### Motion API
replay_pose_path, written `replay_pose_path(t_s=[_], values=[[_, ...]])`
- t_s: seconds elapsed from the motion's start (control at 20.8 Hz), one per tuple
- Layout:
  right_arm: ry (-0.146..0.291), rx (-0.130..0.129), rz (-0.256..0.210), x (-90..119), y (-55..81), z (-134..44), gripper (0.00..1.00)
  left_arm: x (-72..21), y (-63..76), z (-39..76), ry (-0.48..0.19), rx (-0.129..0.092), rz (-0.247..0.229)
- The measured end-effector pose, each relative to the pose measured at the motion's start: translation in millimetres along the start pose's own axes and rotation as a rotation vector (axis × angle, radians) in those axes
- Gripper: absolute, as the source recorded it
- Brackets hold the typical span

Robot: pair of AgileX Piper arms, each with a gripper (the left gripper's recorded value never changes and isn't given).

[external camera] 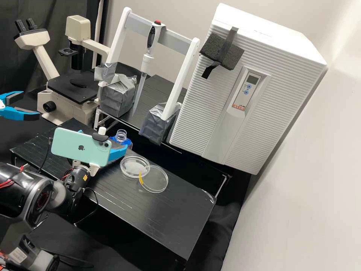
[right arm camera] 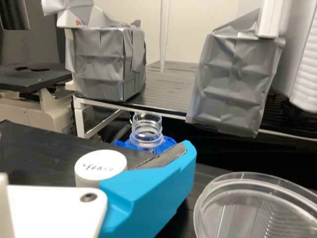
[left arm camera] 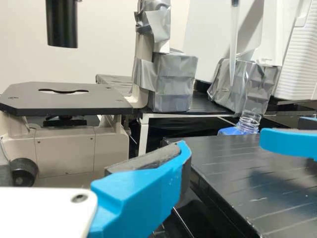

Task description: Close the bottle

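A clear bottle (external camera: 121,135) with an open neck stands in a blue holder on the black platform (external camera: 180,218). In the right wrist view the bottle (right arm camera: 147,130) is just beyond my fingers. My right gripper (external camera: 112,145) sits beside the bottle's near side, shut on a white cap (external camera: 102,131). The cap (right arm camera: 100,167) rests against the blue finger (right arm camera: 158,183), level with the bottle's mouth and apart from it. At the bench's far left my left gripper (external camera: 31,105) stands open and holds nothing. From its wrist view the bottle (left arm camera: 247,122) is far off.
Two clear petri dishes (external camera: 134,166) (external camera: 154,179) lie on the platform right of the bottle. A microscope (external camera: 56,86) stands at the back left. A pipette (external camera: 144,64) hangs on a white stand with foil-wrapped feet (external camera: 117,94). A large white machine (external camera: 248,86) fills the right.
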Motion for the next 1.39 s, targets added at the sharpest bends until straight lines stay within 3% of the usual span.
replay_pose_path(t_s=[0.48,0.72,1.01,1.39], values=[[0.005,-0.006,-0.007,6,-0.7,-1.2,0.00,0.5,0.7,-0.2,0.006,0.000,0.006],[-0.004,-0.051,-0.018,8,-2.9,1.0,0.00,1.1,0.9,-0.4,0.006,0.002,0.007],[-0.025,-0.050,-0.002,7,0.2,4.9,0.00,5.5,0.7,-2.1,0.005,0.000,0.003],[-0.002,-0.054,0.026,1,5.2,-0.2,0.00,13.8,3.3,-1.4,-0.005,-0.002,0.014]])
